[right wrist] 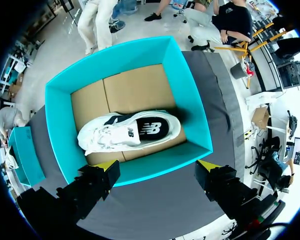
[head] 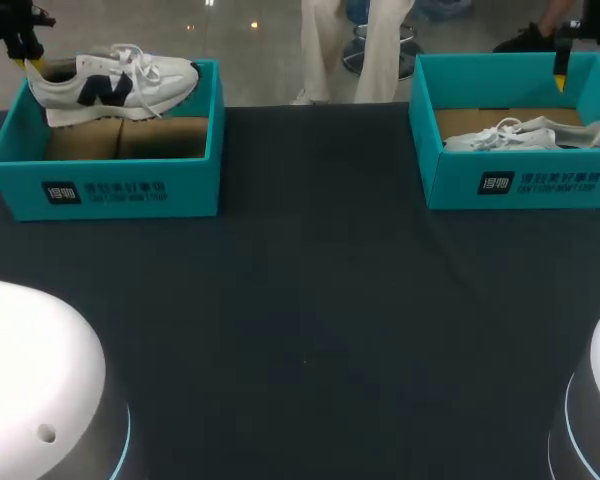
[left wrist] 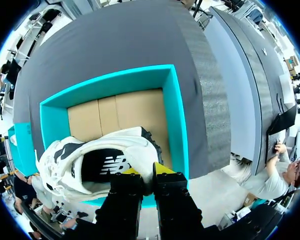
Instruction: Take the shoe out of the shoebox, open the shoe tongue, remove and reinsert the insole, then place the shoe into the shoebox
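While shoe (head: pixel 115 88) hung: left end effector (left wrist: pixel 147 171) pinched its heel.
Right end effector (right wrist: pixel 157 165): spread, empty.
Feel: likely light, soft; heel stiffest.

Dark charcoal table (head: pixel 310 300), two bright teal boxes! Left shoebox (head: pixel 110 190): black print outside, tan cardboard inside. Left shoe (head: pixel 110 85) is white with a black logo. Right shoebox (head: pixel 520 185), same teal; right shoe (head: pixel 525 135), white, black side patch. Left gripper (left wrist: pixel 148 172) black, yellow-tipped; right gripper (right wrist: pixel 157 166) likewise.
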Available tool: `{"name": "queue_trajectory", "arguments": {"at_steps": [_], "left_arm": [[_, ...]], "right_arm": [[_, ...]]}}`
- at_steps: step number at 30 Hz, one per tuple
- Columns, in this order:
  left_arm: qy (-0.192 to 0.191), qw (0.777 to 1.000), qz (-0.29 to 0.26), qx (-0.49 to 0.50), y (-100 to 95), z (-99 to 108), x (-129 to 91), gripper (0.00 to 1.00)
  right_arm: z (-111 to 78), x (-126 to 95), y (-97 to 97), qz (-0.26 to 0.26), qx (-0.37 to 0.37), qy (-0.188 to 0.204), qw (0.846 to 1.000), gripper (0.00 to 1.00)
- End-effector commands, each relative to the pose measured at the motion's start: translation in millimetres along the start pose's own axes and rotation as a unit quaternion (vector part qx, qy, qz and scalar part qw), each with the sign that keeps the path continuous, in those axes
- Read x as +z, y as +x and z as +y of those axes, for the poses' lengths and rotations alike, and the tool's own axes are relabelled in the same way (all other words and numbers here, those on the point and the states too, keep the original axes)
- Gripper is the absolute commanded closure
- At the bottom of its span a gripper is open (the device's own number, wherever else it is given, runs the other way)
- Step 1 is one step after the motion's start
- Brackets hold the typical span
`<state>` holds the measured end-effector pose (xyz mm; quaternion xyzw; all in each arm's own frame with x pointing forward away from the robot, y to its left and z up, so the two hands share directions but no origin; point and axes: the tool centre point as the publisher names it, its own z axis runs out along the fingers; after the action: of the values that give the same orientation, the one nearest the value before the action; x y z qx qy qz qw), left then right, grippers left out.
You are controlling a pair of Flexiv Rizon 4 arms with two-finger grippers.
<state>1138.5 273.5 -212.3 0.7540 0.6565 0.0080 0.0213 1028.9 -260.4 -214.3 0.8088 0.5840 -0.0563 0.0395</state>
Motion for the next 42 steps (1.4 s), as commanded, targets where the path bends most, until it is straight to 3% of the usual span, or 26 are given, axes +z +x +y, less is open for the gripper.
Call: {"name": "queue_trajectory", "arguments": {"at_steps": [1,6,11,30,35,42], "left_arm": [[-0.037,0.999,0.002,0.004,-10.5,-30,-67,1.00],[-0.058,0.998,-0.011,0.014,-17.7,-36,-105,1.00],[-0.064,0.998,-0.012,0.015,-24.3,-35,-120,1.00],[-0.067,0.998,-0.010,0.001,-25.5,-35,-120,1.00],[-0.034,0.998,-0.052,-0.014,-59.9,-60,-115,1.00],[-0.034,0.998,-0.041,0.022,-134.5,-123,-111,1.00]], "right_arm": [[0.6,0,0.1,0.000,0.000,0.000,1.000,0.00],[0.6,0,0.1,0.000,0.000,0.000,1.000,0.00],[0.6,0,0.1,0.000,0.000,0.000,1.000,0.00],[0.6,0,0.1,0.000,0.000,0.000,1.000,0.00],[0.6,0,0.1,0.000,0.000,0.000,1.000,0.00],[0.6,0,0.1,0.000,0.000,0.000,1.000,0.00]]}}
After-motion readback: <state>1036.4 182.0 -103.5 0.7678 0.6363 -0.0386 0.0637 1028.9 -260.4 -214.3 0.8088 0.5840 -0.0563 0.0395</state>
